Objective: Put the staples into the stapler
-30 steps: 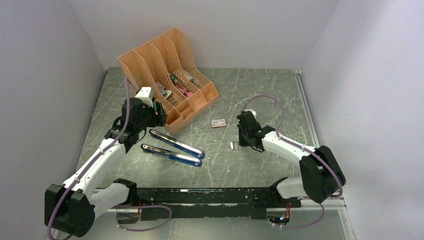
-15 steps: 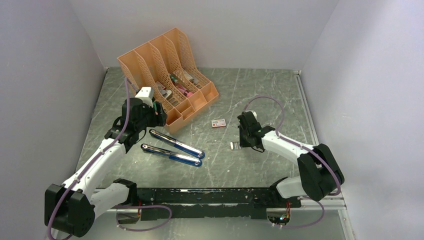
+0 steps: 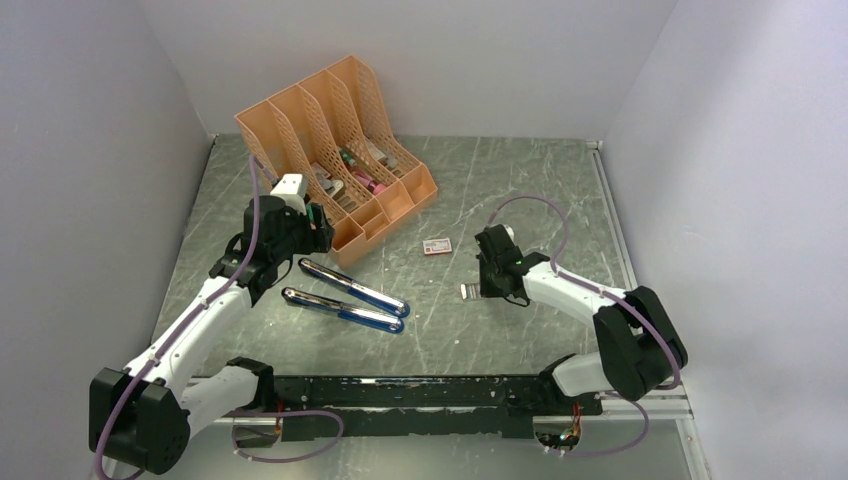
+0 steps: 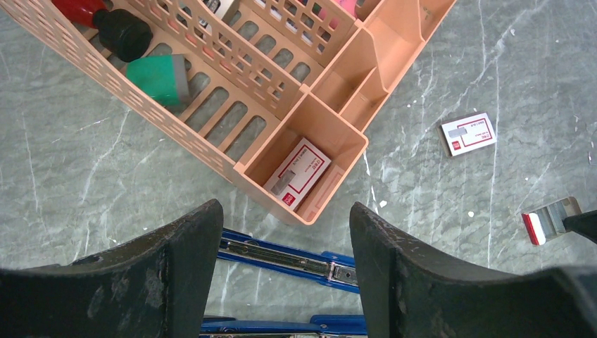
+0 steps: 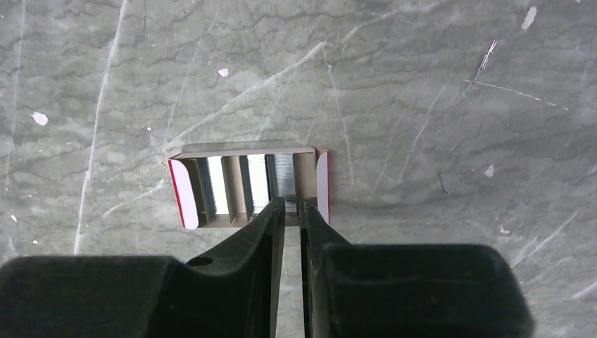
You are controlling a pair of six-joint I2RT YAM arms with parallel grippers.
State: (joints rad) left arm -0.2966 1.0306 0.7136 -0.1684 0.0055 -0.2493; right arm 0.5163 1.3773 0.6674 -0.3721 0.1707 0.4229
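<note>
Right arm comes down to the staples

The left end effector (image 4: 281, 217) has stayed put, fingers spread wide, two staplers just under it. The right end effector (image 5: 292, 206) has dipped lower. Its fingers are almost pressed together, holding nothing I can see. The staples (image 5: 280, 179) lie in their tray (image 5: 181, 193) on the bench (image 5: 422, 84), right at its tips. A grab looks close.

One peach plastic organiser (image 3: 300, 120), two blue-and-chrome staplers (image 3: 352, 286), two shut white-and-red card boxes (image 4: 468, 133), one open tray (image 5: 304, 176) of silvery staples (image 5: 281, 174).
</note>
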